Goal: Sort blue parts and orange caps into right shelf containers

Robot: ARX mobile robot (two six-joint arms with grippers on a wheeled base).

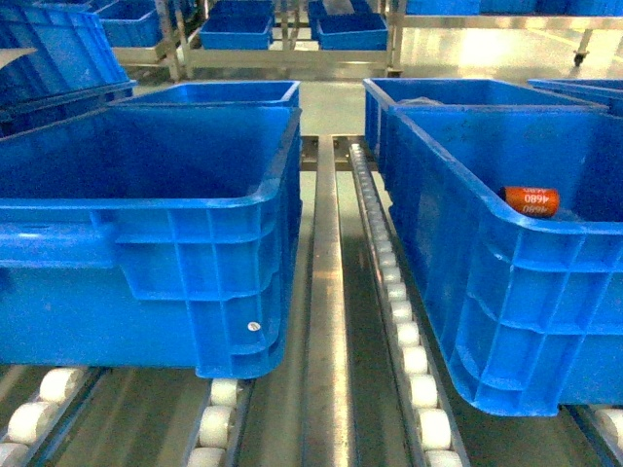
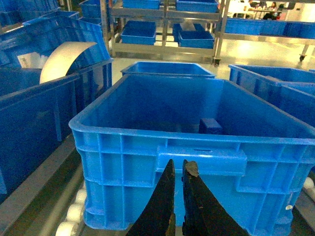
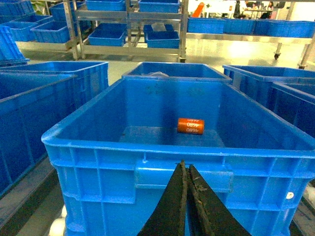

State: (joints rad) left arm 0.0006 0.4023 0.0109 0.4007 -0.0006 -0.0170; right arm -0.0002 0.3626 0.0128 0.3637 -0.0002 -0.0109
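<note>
Left side first: your left claw (image 2: 178, 169) hangs just outside the near wall of the left crate (image 1: 146, 209), tips almost together with only a thin gap, clenched on nothing. Inside that crate, toward the far right of the floor in the left wrist view, sits a small blue block (image 2: 210, 126), likely one of the blue parts. It lies ahead of the left claw and a bit to its right, beyond the wall. It's too small and dark to call a long axis or which way it faces.

Middle: roller rails (image 1: 404, 321) run away from you between the two crates; nothing loose shows on them.

Right side: the right crate (image 1: 506, 282) holds one orange cap (image 3: 190, 126). It lies on its side on the crate floor, near the far half, apart from all walls as far as the right wrist view shows. Long axis runs left-right across your view, so the round ends point left and right; dark digits face up-ish, toward you. Your right claw (image 3: 186, 169) is pressed fully closed, empty, just outside the near wall, and the cap is straight ahead, beyond and below the rim, barely off centre. The right arm is clearly nearer to it.

My read: the cap is already in a right-side crate, so your next reach is prob. elsewhere.
</note>
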